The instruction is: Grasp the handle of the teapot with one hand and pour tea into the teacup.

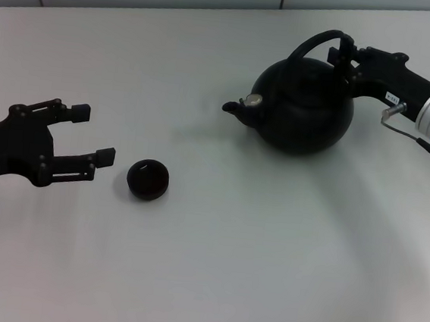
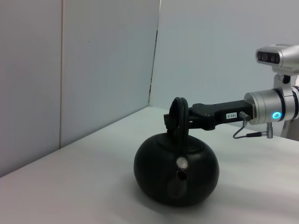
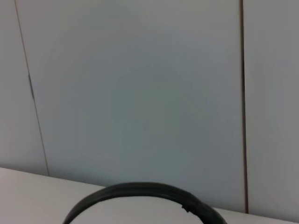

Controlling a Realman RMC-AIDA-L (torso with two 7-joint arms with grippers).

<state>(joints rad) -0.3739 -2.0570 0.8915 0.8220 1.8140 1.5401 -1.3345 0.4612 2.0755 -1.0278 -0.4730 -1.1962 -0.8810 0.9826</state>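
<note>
Overhead, from the head view: teapot (image 1: 302, 108) at far right on the table (image 1: 212, 267), spout aimed left toward the teacup (image 1: 148, 179), spout-to-back axis running left-right. Right gripper (image 1: 345, 58) opening at the handle (image 1: 311, 45); left gripper (image 1: 94, 133) rests open, just left of the cup. Left wrist view: spout faces the camera, handle arch seen edge-on. Right wrist view: only the handle's arc shows. Letting go should leave the pot standing on the table.

The table (image 1: 203, 282) is viewed from above by the head camera. The teapot (image 2: 176, 175) is seen low and side-on from the left wrist, its handle (image 3: 140, 193) close-up from the right
</note>
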